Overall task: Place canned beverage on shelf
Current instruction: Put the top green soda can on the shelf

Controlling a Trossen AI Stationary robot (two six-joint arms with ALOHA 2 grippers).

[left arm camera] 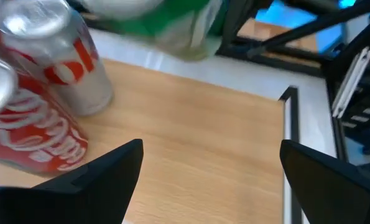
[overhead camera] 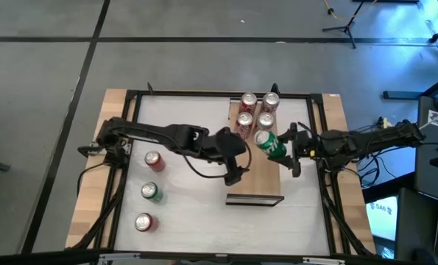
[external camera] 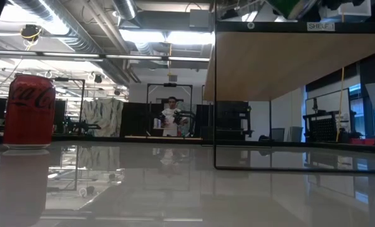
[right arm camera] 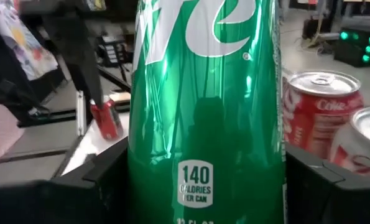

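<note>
While the right gripper (overhead camera: 283,151) squeezes the shiny green metal drink can (overhead camera: 270,144) over the long light-wood shelf board (overhead camera: 263,180), three red cans (overhead camera: 255,112) and one silver can stand just beside it. Lowered crooked, it probably bumps them over. The left gripper (overhead camera: 235,174) hangs open nearby.

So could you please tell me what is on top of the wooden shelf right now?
Three red cans and one silver can stand clustered at the far end of the shelf. The right gripper holds a green can over it; whether the can touches cannot be seen.
</note>
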